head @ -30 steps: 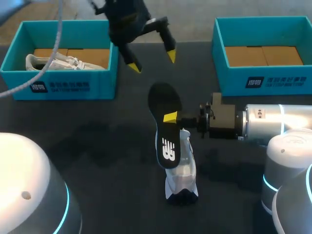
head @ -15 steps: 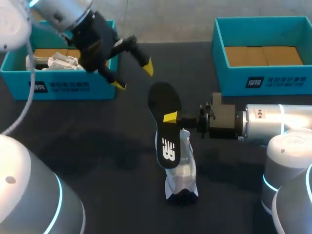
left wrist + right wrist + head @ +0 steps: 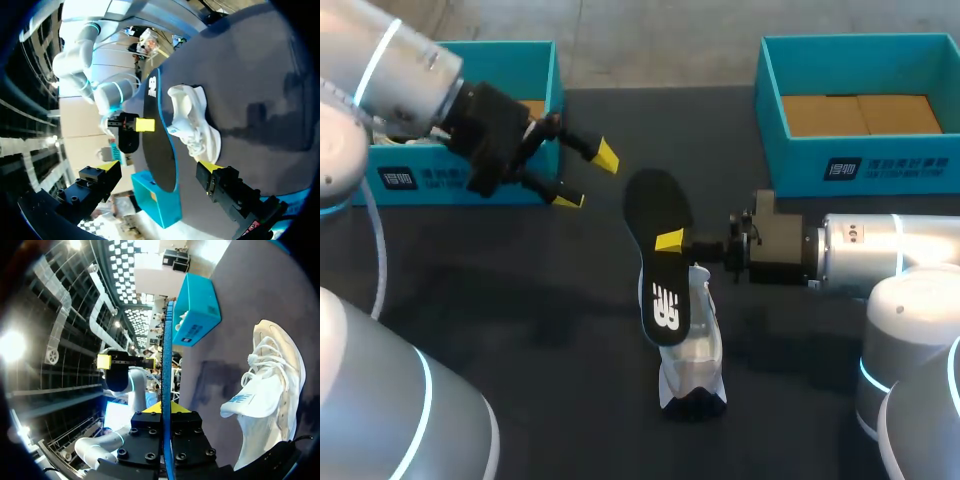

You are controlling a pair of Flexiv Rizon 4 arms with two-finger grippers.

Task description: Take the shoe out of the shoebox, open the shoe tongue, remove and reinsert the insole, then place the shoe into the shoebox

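My right gripper [image 3: 670, 241] is shut on a black insole [image 3: 658, 255] and holds it flat above the table's middle. In the right wrist view the insole [image 3: 167, 365] runs edge-on out from between the fingers of this gripper [image 3: 164, 410]. A white shoe [image 3: 692, 350] [image 3: 270, 400] lies on the dark table just under and in front of the insole, also seen beside the right gripper. My left gripper [image 3: 587, 178] hangs open to the left of the insole, empty. In the left wrist view the insole [image 3: 159, 150] and shoe [image 3: 195, 125] lie ahead of its spread fingers [image 3: 159, 167].
A teal shoebox [image 3: 450, 178] stands at the back left, half hidden behind my left arm; a white shoe shows over its rim in the right wrist view [image 3: 182, 317]. A second teal shoebox [image 3: 860, 150] with a bare cardboard floor stands at the back right.
My left arm has swung from the back middle down and to the left, still open. The right gripper, insole and shoe have not moved.
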